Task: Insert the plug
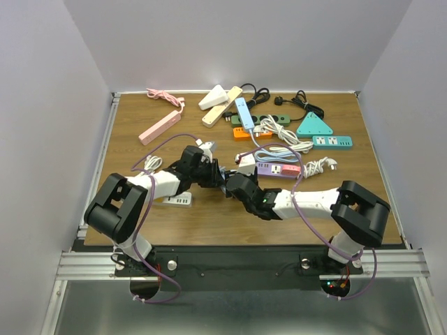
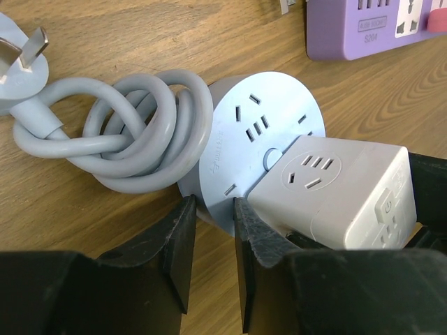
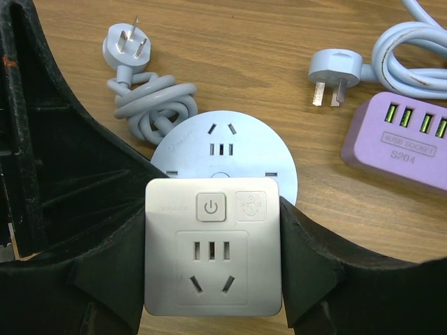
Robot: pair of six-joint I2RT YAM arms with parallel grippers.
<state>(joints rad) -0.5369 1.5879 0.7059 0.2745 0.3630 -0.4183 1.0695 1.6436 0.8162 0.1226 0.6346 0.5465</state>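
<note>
At mid-frame in the top view, I am clamping my left tool [image 2: 211, 230] on the rim of the round socket [image 2: 258, 112], while my right tool [image 3: 213, 269] is gripping the white adapter [image 3: 209, 234], which is sitting against the socket's face on the bench [image 3: 244, 63].

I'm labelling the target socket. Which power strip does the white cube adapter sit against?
The round pale-blue strip with the knotted cord: the white adapter overlaps its face. The purple strip beside it lies apart.
</note>
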